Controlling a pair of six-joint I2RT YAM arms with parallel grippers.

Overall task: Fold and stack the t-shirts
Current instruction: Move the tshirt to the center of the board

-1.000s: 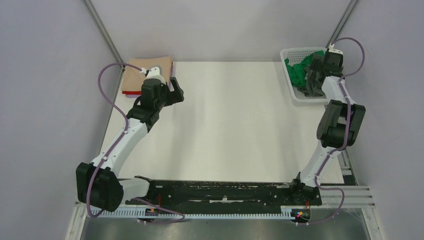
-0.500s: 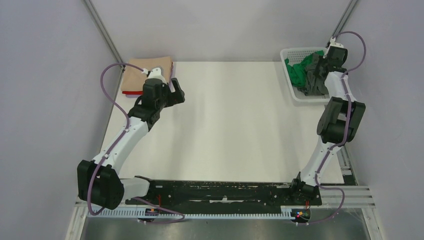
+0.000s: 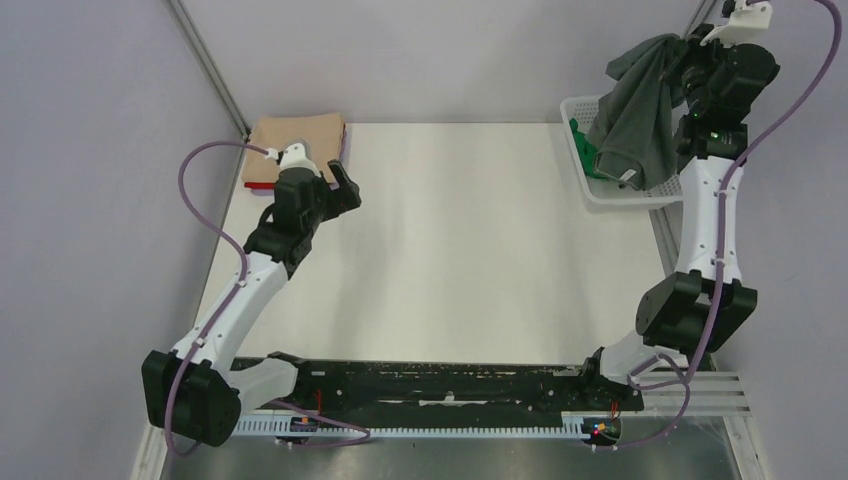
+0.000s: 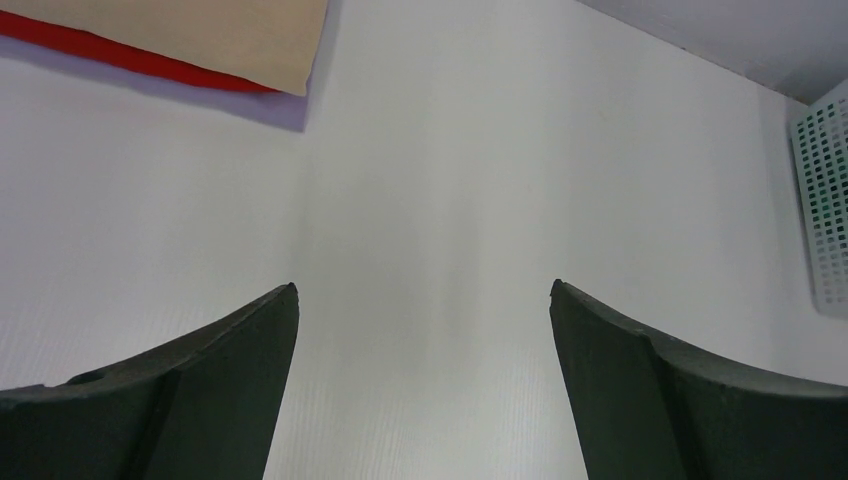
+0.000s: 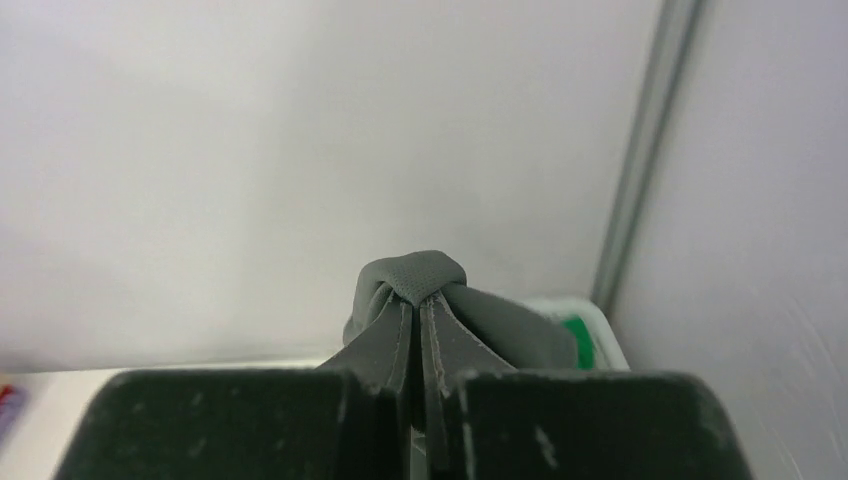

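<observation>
My right gripper (image 3: 688, 62) is raised high over the back right corner and is shut on a dark grey t-shirt (image 3: 636, 118), which hangs down bunched above the basket. In the right wrist view the fingers of that gripper (image 5: 418, 312) pinch a fold of the grey cloth (image 5: 415, 274). A bright green t-shirt (image 3: 584, 146) lies crumpled in the basket. A folded tan t-shirt (image 3: 297, 135) rests on a red one (image 4: 100, 48) at the back left corner. Just in front of that stack, my left gripper (image 3: 346, 188) stands open over bare table, nothing between its fingers (image 4: 240, 350).
The white mesh basket (image 3: 612, 194) stands at the table's back right corner, and its wall (image 4: 826, 220) shows at the right of the left wrist view. Pale walls and metal posts close in the back and both sides. The white tabletop (image 3: 460, 250) lies between the arms.
My right gripper shut on the dark grey t-shirt in the basket and rose high, pulling it up and out. The left arm drew back slightly from the tan stack, still open.
</observation>
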